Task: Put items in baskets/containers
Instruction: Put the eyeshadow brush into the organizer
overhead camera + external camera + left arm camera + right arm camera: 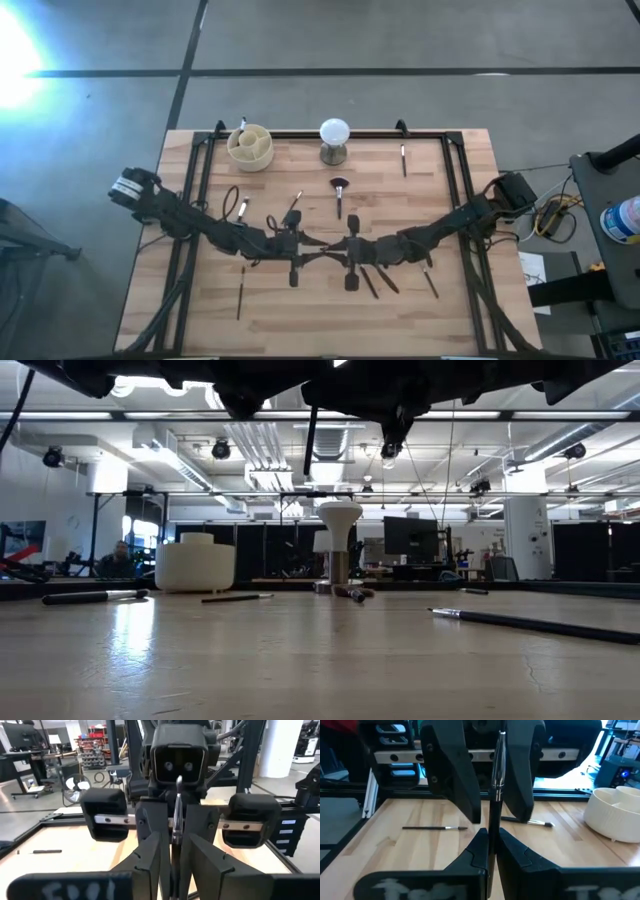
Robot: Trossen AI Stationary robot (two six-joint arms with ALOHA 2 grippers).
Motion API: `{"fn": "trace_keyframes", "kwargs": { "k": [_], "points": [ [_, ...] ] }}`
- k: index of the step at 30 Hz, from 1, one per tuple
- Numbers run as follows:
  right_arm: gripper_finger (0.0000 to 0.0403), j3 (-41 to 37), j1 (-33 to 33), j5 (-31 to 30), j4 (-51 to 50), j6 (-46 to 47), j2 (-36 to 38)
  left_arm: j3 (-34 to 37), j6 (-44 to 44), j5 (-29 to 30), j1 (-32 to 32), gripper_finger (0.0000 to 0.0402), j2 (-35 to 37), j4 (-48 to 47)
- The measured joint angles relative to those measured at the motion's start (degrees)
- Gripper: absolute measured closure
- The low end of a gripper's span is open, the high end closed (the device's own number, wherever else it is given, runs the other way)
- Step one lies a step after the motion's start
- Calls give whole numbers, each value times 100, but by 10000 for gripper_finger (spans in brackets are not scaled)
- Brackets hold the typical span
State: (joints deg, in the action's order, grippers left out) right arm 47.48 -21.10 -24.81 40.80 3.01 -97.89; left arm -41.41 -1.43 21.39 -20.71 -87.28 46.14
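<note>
A thin brush (495,780) with a dark handle and a metal ferrule stands upright in the air between my two grippers above the table's middle. My right gripper (492,845) is shut on it; it also shows in the high view (332,250). My left gripper (175,857) faces it, open, with one finger on either side of the brush (176,820) and a gap at each. The cream cup (250,147) stands on its base near the far left corner. Several brushes lie flat on the wood, among them the fan brush (338,195). My right gripper pinches the brush's dark handle (492,827) just below the metal ferrule, between its two fingers. The fingers come level from the table's right and lie across the brush. The brush stands upright, lifted clear of the table (311,440).
A white ball on a metal stand (334,140) stands at the far edge, right of the cup. Loose brushes lie near the arms (241,290), (368,280), (430,280) and at the far right (403,160). A black frame (455,170) runs along the table's edges.
</note>
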Motion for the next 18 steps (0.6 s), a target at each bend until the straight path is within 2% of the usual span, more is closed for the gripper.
{"fn": "trace_keyframes", "kwargs": {
  "k": [6, 9, 13, 18],
  "points": [
    [388, 0, 0, -29, 2, 13, 0, -67, -119, 65, 0, 385, -23, 44],
    [368, 4, 9, -163, 9, 138, 0, -67, -204, 497, -3, 389, -4, 83],
    [326, 4, 15, -592, -51, 157, 1, -50, -583, 1425, 14, 390, 213, -50],
    [290, 0, -15, -598, -338, 153, -9, -13, -880, 2381, 300, 390, 1020, -719]
  ]
}}
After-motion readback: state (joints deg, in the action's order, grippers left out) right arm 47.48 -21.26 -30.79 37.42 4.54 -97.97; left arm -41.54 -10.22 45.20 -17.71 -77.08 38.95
